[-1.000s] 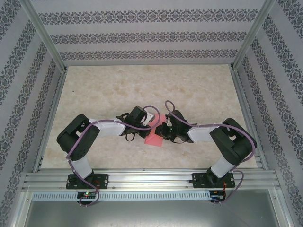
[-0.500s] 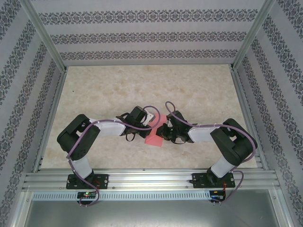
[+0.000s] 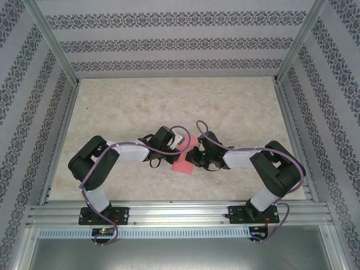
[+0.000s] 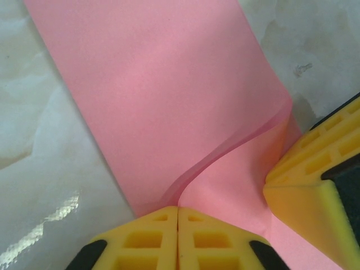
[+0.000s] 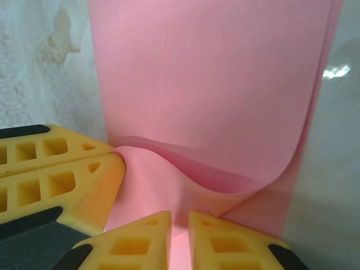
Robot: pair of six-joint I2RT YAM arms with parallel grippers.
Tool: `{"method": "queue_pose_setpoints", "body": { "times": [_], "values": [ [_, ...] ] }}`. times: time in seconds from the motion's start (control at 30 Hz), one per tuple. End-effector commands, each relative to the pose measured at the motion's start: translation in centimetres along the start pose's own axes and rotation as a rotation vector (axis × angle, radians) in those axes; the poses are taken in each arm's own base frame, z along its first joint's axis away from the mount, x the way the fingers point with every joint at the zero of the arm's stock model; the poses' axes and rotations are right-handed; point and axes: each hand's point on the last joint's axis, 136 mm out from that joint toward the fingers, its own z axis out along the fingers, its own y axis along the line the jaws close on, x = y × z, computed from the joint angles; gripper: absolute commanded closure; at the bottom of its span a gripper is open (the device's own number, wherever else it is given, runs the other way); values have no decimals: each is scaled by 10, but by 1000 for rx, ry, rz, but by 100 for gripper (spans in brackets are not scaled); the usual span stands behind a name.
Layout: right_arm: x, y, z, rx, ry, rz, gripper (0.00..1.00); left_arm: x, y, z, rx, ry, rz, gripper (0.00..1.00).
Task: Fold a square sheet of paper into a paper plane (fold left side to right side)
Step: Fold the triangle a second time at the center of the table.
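Observation:
The square sheet of paper is salmon-pink and lies on the table between the two arms, partly doubled over. In the left wrist view its lifted edge curls up and runs into my left gripper, whose yellow jaws are pressed together on it. In the top view the left gripper sits at the sheet's far left side. My right gripper stands with its tips on the flat lower layer of the sheet, a narrow gap between them and nothing in it. One of its fingers shows beside the curl.
The marbled beige table stretches behind and beside the sheet. Metal frame rails run along the near edge, and patterned walls close in the sides and back. Both wrists crowd together over the sheet in the middle.

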Motion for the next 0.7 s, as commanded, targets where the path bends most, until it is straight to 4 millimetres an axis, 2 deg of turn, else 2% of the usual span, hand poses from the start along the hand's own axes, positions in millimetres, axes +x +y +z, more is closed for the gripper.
{"method": "queue_pose_setpoints", "body": {
  "times": [0.0, 0.33, 0.5, 0.67],
  "values": [
    [8, -25, 7, 109, 20, 29, 83, -14, 8, -5, -32, -52, -18, 85],
    [10, -38, 10, 167, 32, 63, 83, -28, 9, -52, -66, -154, -66, 57],
    [11, -39, 9, 173, 29, 62, 83, -18, -5, -77, 2, -182, -100, 56],
    [11, -40, 9, 174, 27, 64, 83, -4, -44, -89, 204, -221, -142, 61]
  ]
}}
